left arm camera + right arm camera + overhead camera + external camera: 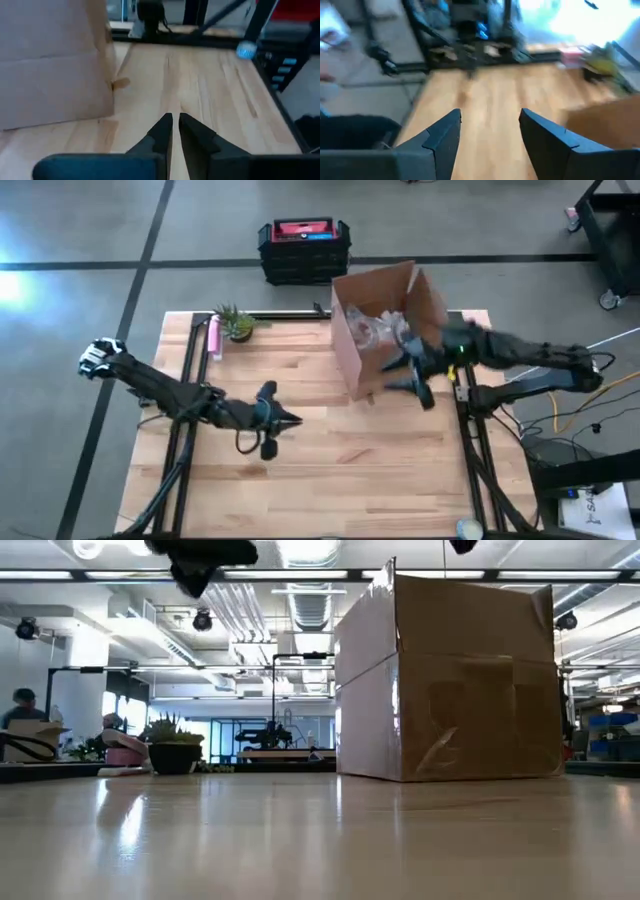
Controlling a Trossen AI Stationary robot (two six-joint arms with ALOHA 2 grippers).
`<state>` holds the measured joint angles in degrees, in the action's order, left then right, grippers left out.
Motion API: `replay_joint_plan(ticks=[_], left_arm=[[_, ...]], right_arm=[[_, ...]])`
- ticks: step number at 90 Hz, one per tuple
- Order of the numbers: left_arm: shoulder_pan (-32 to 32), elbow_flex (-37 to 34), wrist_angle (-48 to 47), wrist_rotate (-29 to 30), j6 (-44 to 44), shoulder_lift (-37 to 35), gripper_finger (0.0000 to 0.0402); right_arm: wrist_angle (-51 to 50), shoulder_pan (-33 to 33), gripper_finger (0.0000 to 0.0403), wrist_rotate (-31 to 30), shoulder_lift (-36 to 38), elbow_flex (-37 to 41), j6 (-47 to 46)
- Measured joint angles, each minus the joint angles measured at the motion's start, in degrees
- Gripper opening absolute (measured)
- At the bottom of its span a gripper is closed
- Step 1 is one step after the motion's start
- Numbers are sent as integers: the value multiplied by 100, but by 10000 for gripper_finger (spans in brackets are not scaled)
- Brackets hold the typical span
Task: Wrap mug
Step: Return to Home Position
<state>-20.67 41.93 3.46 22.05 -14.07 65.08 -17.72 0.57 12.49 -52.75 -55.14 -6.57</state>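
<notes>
Wrapped mugs [378,328] sit in the box [350,358], upper centre. The right gripper [490,117], fingers apart, hangs by its lower-right edge and could clip it pulling away. The left gripper [174,120], fingers nearly together, waits lower centre.

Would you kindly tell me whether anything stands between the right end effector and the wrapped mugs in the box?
Nothing visible does: the open right end effector hangs at the edge of the cardboard box, whose top is open over the wrapped mugs.
</notes>
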Motion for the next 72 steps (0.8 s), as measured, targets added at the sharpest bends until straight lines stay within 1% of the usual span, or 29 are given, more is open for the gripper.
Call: replay_joint_plan(ticks=[6,12,21,28,34,42,47,63,66,72], left_arm=[[152,-406,428,-82,-5,-256,20],[315,-719,677,-150,-10,-476,20],[557,-1066,726,-211,-12,-772,20],[740,-1240,797,-268,-10,-936,20],[878,-1405,825,-423,8,-1083,20],[1064,-1612,1086,-686,99,-1228,20],[1165,-1691,1098,-762,180,-1297,20],[1511,-1853,1237,-804,526,-1392,20],[1601,-1897,1290,-895,582,-1403,20],[1828,-2016,1422,-1345,625,-1436,20]], right_arm=[[548,-224,168,-421,34,515,-102],[808,-391,156,-718,39,944,-153],[1408,-528,137,-915,32,1415,-249],[1949,-561,119,-931,44,1848,-301],[2594,-556,103,-810,80,2257,-279],[3352,-533,80,-656,252,2787,-266],[3504,-479,64,-645,376,3060,-187],[3517,-143,12,-636,852,3709,77],[3594,-41,6,-598,959,3828,60],[3953,146,4,-411,1172,4099,46]])
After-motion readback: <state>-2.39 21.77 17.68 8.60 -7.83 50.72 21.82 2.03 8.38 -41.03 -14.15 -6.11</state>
